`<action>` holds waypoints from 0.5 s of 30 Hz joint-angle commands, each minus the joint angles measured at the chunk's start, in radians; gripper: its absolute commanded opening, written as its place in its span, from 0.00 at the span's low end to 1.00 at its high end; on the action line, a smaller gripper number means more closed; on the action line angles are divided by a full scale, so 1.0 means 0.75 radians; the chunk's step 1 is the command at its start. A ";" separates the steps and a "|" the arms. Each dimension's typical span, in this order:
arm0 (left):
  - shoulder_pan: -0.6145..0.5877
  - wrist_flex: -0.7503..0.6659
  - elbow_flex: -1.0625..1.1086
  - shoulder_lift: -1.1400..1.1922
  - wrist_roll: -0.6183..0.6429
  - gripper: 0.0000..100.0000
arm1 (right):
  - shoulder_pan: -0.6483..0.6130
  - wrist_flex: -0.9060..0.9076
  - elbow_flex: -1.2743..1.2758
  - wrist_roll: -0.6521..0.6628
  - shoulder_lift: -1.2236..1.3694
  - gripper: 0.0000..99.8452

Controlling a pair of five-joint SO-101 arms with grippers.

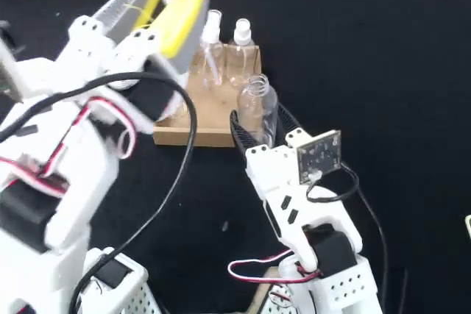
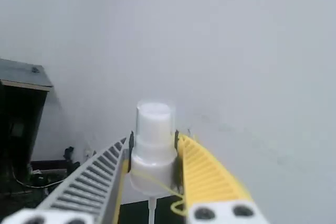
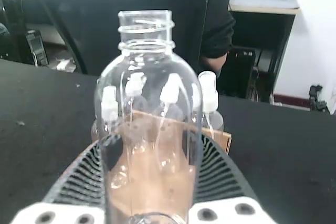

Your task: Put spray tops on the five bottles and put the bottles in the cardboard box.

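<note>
Left end effector [image 2: 153, 142]: raised high over the surface [image 1: 383, 71], yellow and grey fingers [image 2: 202, 174] closed on a white spray top [image 2: 154, 121], with its dip tube [image 2: 152, 211] hanging down between them.

Right end effector [image 1: 257, 124]: black ribbed fingers clamped around a clear bottle [image 1: 259, 104], upright, just beside the near right corner of the cardboard box [image 1: 199, 126]. Neck open, threads bare. Lifted clear of the surface.

Inside the box: clear bottles with white spray tops [image 1: 241, 34], standing upright toward the far side. Two seen plainly from above; others partly hidden under the left arm [image 1: 110, 71], so count not determinable.

Box resting on the black surface, between the two arms. Spray top and open bottle apart, not touching.
</note>
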 commanded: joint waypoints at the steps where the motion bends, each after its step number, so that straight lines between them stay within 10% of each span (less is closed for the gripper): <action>1: 0.044 -0.254 0.157 -0.002 0.008 0.03 | -0.008 -0.035 0.007 -0.010 -0.034 0.01; 15: 0.163 -0.297 0.271 -0.004 0.006 0.03 | -0.004 -0.037 0.040 -0.008 -0.038 0.01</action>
